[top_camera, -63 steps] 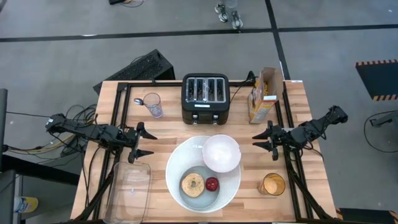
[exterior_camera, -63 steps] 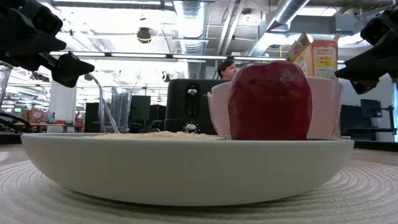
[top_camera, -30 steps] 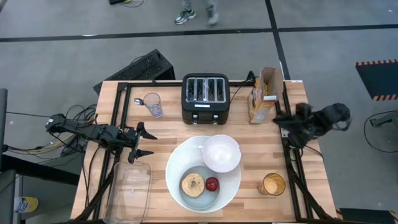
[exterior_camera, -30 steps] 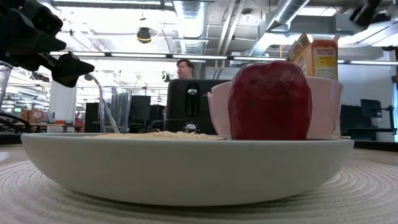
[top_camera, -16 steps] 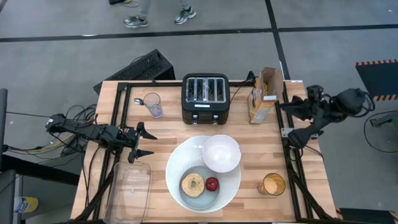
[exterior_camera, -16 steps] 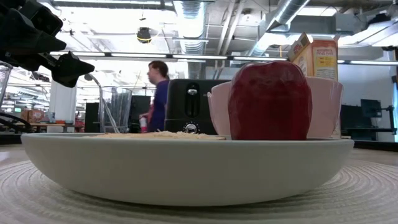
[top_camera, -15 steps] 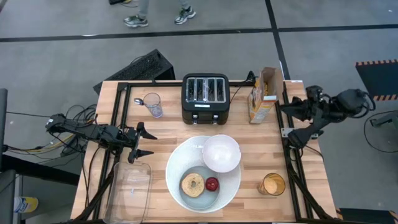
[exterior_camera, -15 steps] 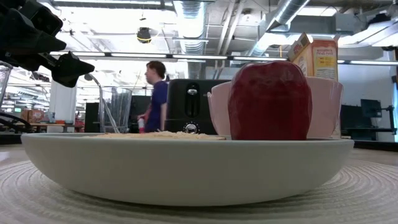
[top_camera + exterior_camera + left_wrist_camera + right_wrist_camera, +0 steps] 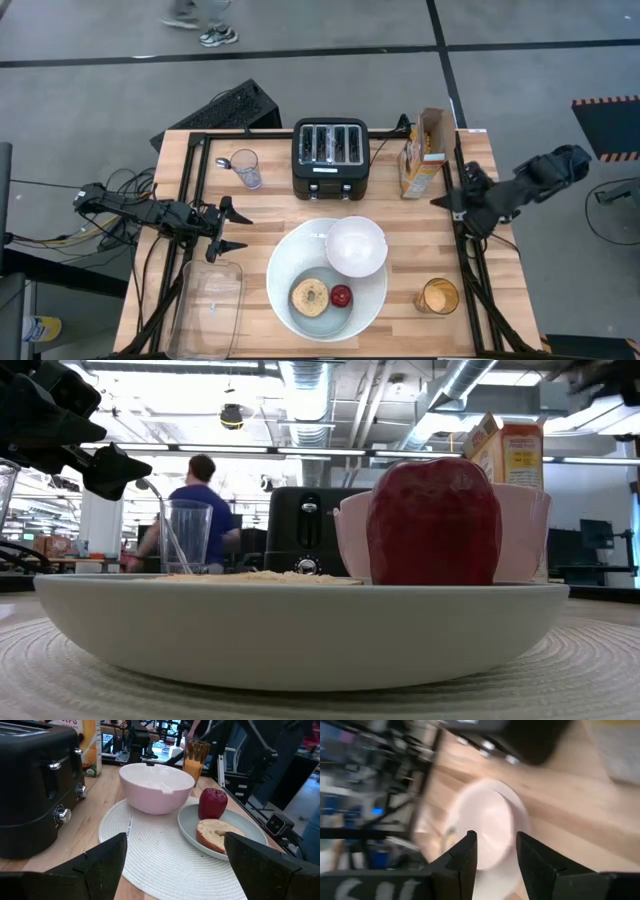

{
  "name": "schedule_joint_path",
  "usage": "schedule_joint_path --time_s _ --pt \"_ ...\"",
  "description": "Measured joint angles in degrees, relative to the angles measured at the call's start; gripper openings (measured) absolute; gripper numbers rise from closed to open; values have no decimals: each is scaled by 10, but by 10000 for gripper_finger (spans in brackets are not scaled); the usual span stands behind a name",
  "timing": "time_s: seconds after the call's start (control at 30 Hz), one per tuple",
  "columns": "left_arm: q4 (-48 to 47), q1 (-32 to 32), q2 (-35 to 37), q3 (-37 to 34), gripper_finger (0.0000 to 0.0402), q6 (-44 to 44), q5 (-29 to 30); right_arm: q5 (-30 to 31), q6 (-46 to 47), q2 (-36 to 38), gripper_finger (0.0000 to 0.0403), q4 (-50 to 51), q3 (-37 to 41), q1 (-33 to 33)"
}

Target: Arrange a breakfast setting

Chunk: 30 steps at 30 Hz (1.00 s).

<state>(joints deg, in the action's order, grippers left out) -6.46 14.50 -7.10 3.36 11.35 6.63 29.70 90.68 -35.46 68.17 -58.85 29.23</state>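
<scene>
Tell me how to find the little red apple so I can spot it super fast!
Look for the black toaster at the back of the wooden table; in front of it sits a big round white placemat with a smaller grey-blue plate on it. On that plate, the apple lies between a toasted bagel half and the plate's rim, below a white bowl. It is the only small, dark red, shiny thing there.

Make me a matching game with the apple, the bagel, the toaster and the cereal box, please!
Things:
1. apple
2. bagel
3. toaster
4. cereal box

Clues:
A. black, with slots on top
B. tan ring with a hole
C. small, red, on the plate
D. standing at the table's right back edge, top open

Pairs: 1-C, 2-B, 3-A, 4-D
</scene>
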Motion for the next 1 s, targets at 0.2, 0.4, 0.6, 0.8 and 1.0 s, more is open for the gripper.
schedule_joint_path --time_s 0.2,0.4,0.6,0.8,1.0 --pt "0 0 0 0 320 0 0 -45 67 -56 159 49 0 0" --pt "0 0 0 0 320 0 0 -45 121 -112 159 84 0 0" --pt "0 0 0 0 320 0 0 -43 184 -166 160 109 0 0" --pt "0 0 0 0 320 0 0 -43 229 -202 185 116 0 0" --pt "0 0 0 0 320 0 0 -36 289 -244 256 145 0 0"
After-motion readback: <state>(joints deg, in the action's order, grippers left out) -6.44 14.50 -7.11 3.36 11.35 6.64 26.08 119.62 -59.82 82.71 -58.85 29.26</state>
